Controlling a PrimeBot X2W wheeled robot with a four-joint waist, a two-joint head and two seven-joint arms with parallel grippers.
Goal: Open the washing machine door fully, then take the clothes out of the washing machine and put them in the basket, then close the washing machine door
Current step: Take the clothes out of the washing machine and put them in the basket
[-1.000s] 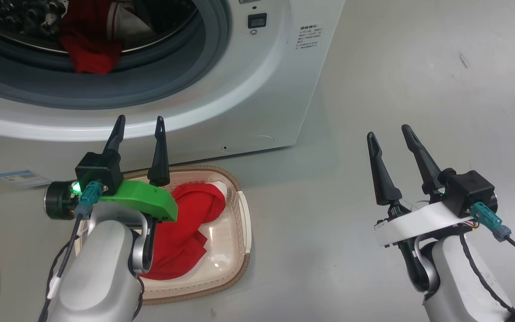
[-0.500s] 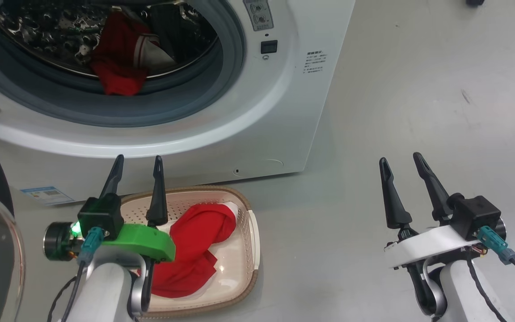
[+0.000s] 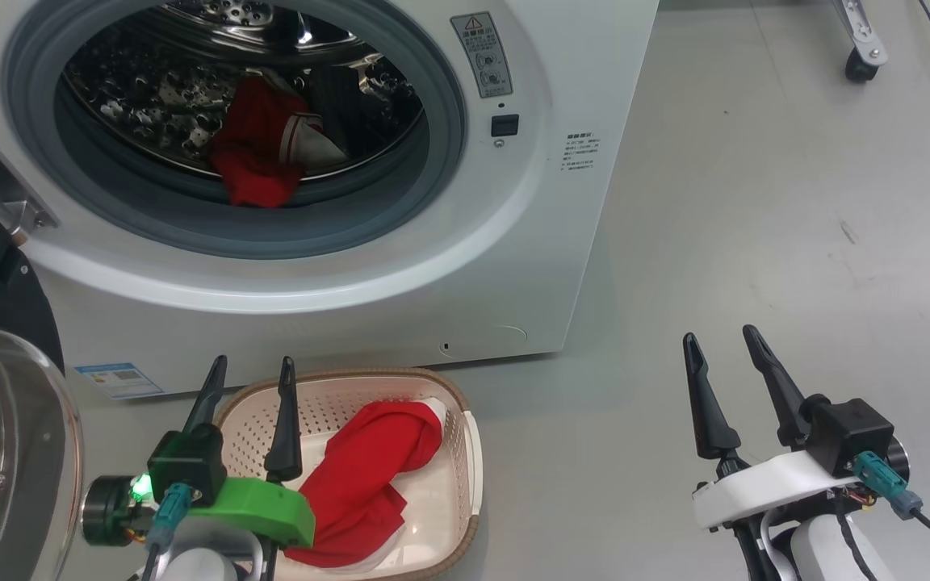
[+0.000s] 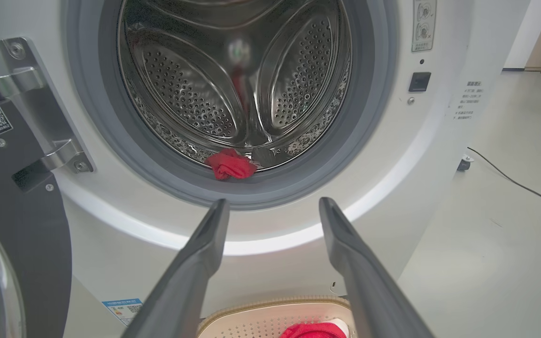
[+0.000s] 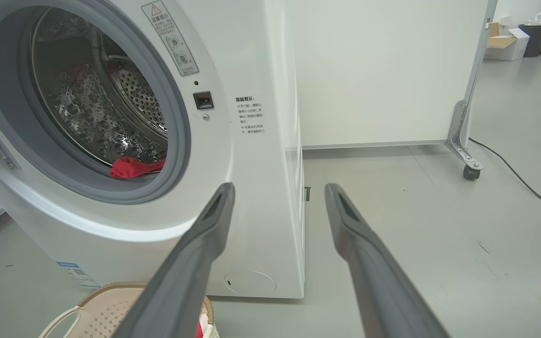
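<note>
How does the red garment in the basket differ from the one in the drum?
The basket garment lies spread along the basket; the drum garment sits bunched at the drum lip. The drum garment shows a pale panel; the basket garment looks nearly all red. Both are red.

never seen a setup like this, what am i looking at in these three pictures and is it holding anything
This is a two-armed wheeled robot emptying a washing machine. One picture comes from a camera on its head, looking down; the other two come from cameras on its wrists, each looking along that arm's two dark fingers. The round door hangs open at the left. On the grey floor sits a cream basket holding one red garment; another red garment lies in the steel drum. Both sets of jaws stand open and hold nothing.
</note>
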